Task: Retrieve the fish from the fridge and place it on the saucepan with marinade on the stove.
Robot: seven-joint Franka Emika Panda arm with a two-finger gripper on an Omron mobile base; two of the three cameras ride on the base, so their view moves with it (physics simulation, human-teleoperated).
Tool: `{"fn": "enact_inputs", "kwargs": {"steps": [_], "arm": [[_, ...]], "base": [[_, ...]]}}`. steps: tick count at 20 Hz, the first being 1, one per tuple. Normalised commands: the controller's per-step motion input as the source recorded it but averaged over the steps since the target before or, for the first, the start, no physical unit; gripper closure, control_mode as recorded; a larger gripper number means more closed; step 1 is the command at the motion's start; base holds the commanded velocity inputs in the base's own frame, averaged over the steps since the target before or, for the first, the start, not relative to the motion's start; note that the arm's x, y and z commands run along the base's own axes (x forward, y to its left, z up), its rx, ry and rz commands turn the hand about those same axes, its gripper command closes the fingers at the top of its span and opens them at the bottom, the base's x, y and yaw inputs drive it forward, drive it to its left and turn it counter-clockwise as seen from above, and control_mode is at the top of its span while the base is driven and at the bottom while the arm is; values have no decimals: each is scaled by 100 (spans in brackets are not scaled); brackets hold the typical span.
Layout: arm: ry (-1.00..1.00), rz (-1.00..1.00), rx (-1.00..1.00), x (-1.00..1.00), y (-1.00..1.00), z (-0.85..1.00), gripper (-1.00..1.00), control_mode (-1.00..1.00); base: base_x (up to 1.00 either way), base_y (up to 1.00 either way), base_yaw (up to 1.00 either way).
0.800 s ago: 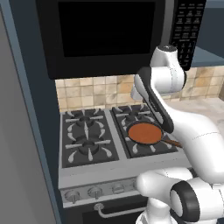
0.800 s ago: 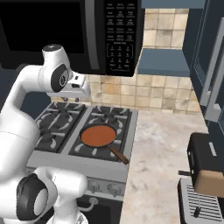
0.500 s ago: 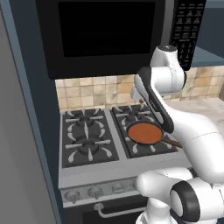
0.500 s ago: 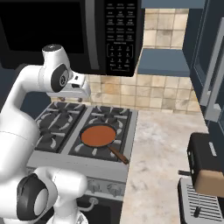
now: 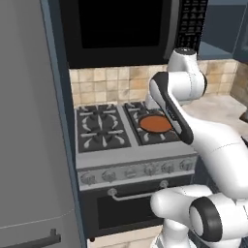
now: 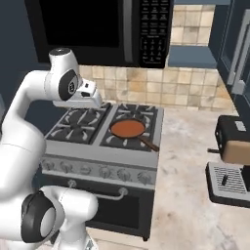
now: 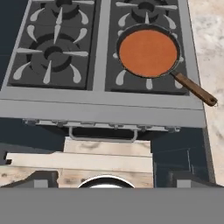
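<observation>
— while the claw [image 7: 107, 178] hangs spread and empty, where's the saucepan [image 7: 148, 51]?
— front right burner of the stove [image 7: 98, 65], marinade [image 7: 148, 52] inside, handle pointing at the counter [image 7: 208, 52] — away from the fridge [image 5: 29, 121].

Two base cameras look forward and down from behind the arm, left and right, sharing the black four-burner gas stove [image 5: 128, 128] [image 6: 105, 132]. The hand camera looks steeply down over it [image 7: 100, 57].
</observation>
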Motion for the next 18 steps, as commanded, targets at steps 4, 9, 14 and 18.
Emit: {"fn": "enact_inputs", "kwargs": {"steps": [4, 9, 14, 18], "arm": [[0, 0, 0, 0, 0, 0, -100, 100], [0, 0, 0, 0, 0, 0, -100, 100], [0, 0, 0, 0, 0, 0, -100, 100], [0, 0, 0, 0, 0, 0, -100, 100]], "base": [[-100, 37, -2], [-100, 30, 0], [-96, 25, 0], [-19, 94, 1]]}}
